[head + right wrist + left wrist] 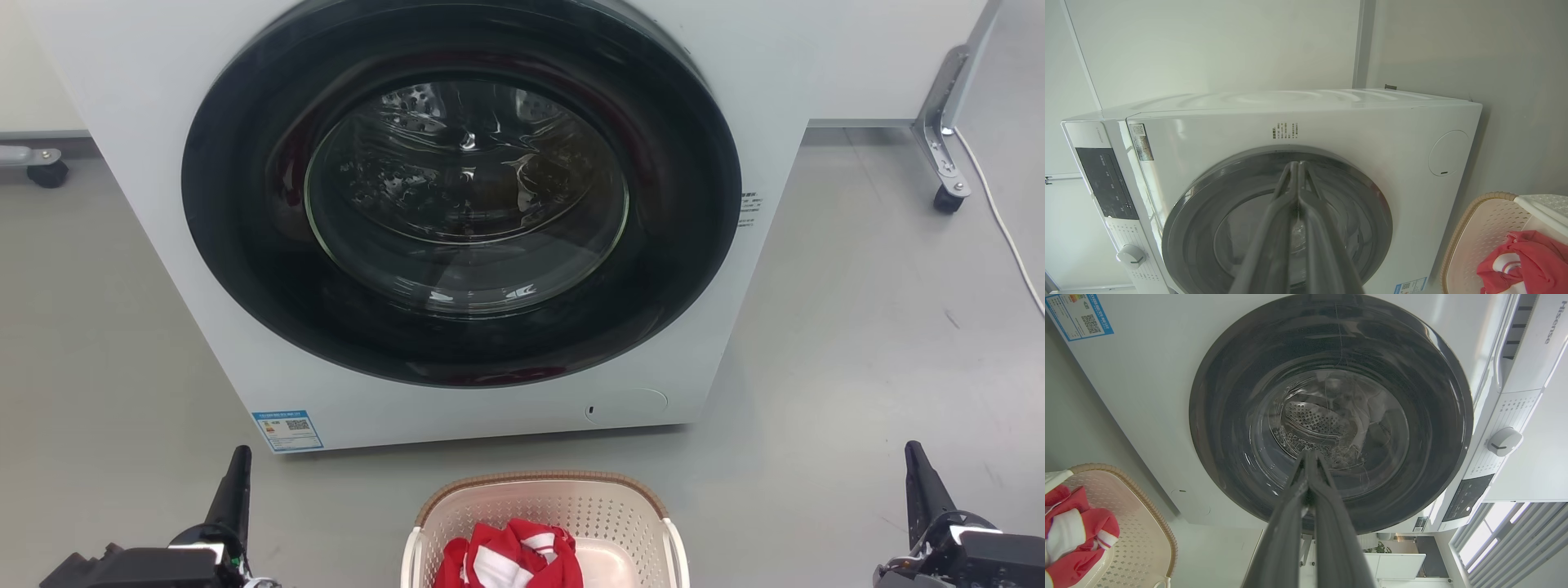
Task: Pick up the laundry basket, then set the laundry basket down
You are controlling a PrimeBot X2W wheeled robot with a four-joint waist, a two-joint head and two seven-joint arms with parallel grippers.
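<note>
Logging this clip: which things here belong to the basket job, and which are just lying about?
Job: laundry basket; left gripper, shut; right gripper, shut.
Lying about: washer; red-and-white garment in the basket; wheeled frame; white cable.

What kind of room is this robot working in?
Likely a laundry corner, perhaps a test lab: a front-loading washer, with a laundry basket holding red-and-white cloth before it.

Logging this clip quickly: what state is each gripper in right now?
Left gripper: closed, holding nothing, clear of the laundry basket.
Right gripper: closed, holding nothing, also clear of the basket.
</note>
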